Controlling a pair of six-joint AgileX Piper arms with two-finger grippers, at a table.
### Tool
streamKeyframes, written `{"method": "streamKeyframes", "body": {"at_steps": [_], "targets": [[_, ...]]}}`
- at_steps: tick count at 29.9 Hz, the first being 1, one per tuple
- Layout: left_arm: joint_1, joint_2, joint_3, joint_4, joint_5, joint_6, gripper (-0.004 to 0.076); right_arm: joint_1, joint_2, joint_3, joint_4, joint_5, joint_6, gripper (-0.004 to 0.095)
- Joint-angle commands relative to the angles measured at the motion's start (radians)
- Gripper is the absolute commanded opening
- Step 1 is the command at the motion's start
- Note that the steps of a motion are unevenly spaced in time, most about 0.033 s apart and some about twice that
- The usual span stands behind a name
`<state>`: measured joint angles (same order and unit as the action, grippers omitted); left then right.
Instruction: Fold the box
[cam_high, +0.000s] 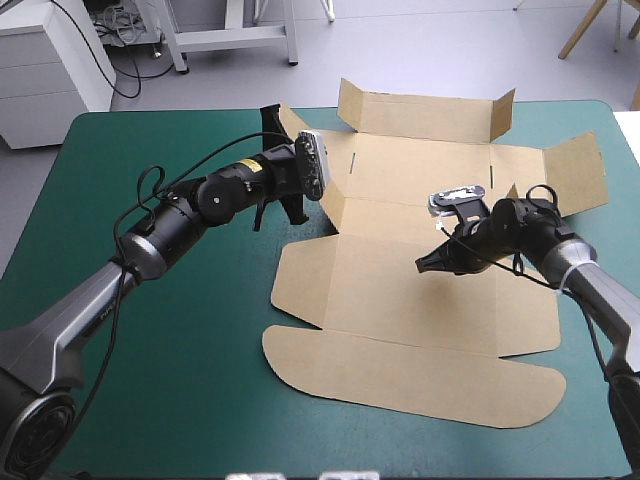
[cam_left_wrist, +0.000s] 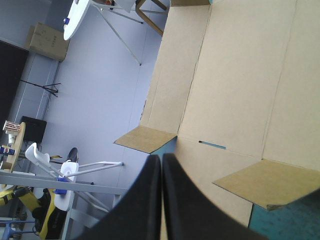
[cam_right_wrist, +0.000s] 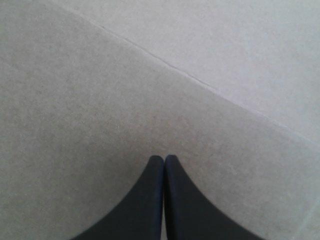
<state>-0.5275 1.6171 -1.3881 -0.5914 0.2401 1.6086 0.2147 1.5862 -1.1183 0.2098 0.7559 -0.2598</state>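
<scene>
The brown box (cam_high: 420, 290) lies opened out flat across the centre and right of the high view on the teal-green bench (cam_high: 150, 380). Its upper-left corner is hidden behind the left arm. The left gripper (cam_left_wrist: 161, 156) has its jaws pressed together and empty at the box's left edge, while the right gripper (cam_right_wrist: 164, 158), jaws also together, points at bare board crossed by one crease; whether it touches cannot be told. A yellow label (cam_high: 246, 165) on the left arm is too small to read.
</scene>
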Motion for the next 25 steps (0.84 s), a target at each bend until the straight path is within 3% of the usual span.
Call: {"method": "streamKeyframes", "body": {"at_steps": [1,25], "targets": [[-0.006,-0.045,-0.036,-0.021,-0.059,-0.014,-0.001,0.001,-0.034,-0.032,-0.001,-0.023,0.0,-0.0018],[-0.006,-0.045,-0.036,-0.021,-0.074,-0.014,-0.001,0.001,-0.034,-0.032,-0.001,-0.032,0.0,-0.0019]]}}
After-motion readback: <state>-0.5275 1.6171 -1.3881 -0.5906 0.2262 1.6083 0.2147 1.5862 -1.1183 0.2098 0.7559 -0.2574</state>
